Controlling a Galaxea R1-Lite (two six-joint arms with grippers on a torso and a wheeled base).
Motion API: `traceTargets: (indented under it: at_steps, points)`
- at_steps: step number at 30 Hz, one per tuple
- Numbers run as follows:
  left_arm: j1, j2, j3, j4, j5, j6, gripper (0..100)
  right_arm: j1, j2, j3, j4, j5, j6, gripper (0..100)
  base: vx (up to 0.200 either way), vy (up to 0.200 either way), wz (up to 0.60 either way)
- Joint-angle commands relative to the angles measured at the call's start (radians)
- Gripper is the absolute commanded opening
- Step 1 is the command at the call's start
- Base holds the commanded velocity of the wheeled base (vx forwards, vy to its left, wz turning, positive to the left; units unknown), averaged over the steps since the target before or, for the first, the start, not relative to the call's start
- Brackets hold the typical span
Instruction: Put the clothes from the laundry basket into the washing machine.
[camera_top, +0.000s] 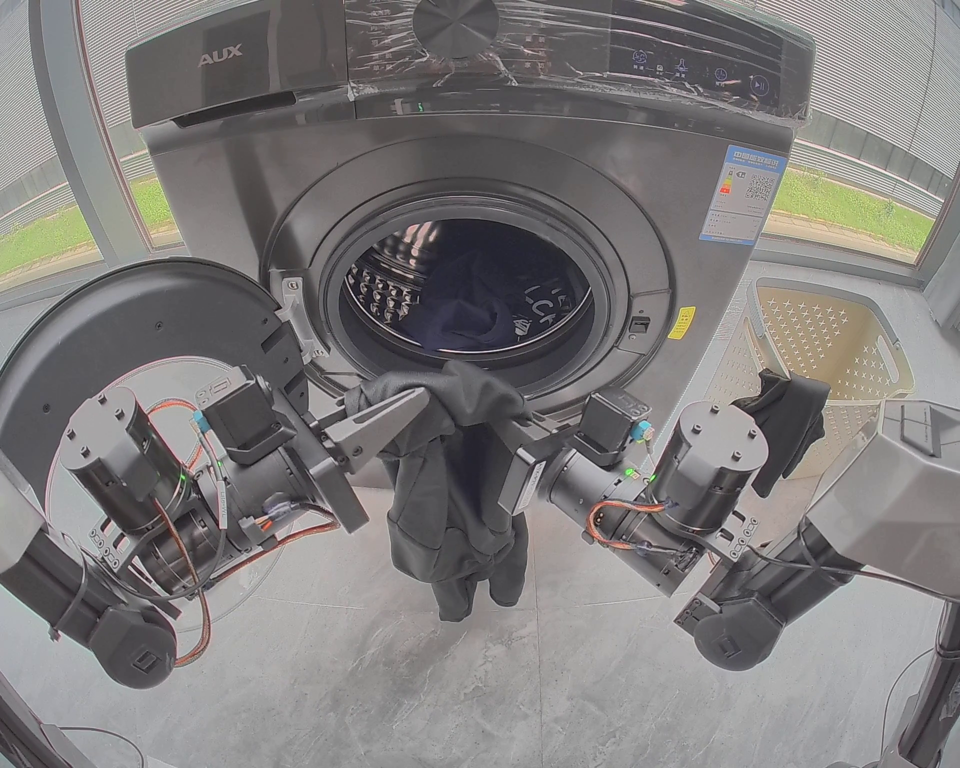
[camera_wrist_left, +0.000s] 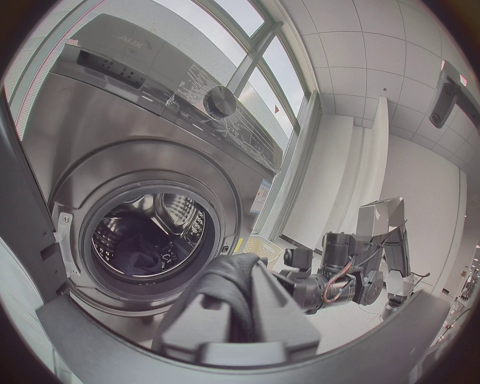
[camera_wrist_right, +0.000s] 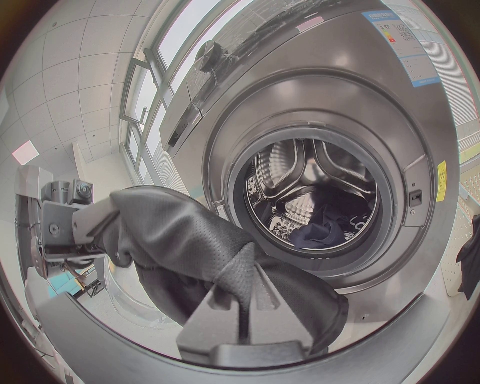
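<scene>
Head view: both jaws pinch black garment (camera_top: 450, 500).

The washing machine (camera_top: 250, 200) has a grey metal shell with a soft satin sheen, and crinkled clear plastic film (camera_top: 560, 40) glints over its control panel. Its drum (camera_top: 385, 290) is polished, perforated steel, mirror-bright. A glossy label (camera_top: 742, 195) sticks to the front. The garment (camera_top: 450, 490) is dark grey cloth with a fine mesh weave, matt and soft. The dark blue clothes (camera_top: 470, 300) in the drum are matt cloth too. The left pincer (camera_top: 420, 400) and right pincer (camera_top: 505, 425) look like matt grey plastic. The laundry basket (camera_top: 850, 340) is cream plastic, pierced with small holes and dull. The floor (camera_top: 400, 680) is smooth grey stone-look tile with a faint shine.
</scene>
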Motion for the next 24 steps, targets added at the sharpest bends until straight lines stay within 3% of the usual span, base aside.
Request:
traceTargets:
  at_steps: [1,19,24]
  points:
    - [0.001,0.024,0.007,-0.002,0.009,-0.003,100,0.001,-0.038,-0.003,-0.001,0.000,0.002,0,0.000,0.000,0.00]
    - [0.010,0.127,0.137,-0.002,0.010,0.023,100,-0.014,-0.173,-0.013,0.012,-0.003,0.002,0,0.000,0.000,0.00]
    - [0.042,0.191,0.129,-0.004,0.001,0.027,100,-0.014,-0.182,-0.020,0.013,-0.005,0.002,0,0.000,0.000,0.00]
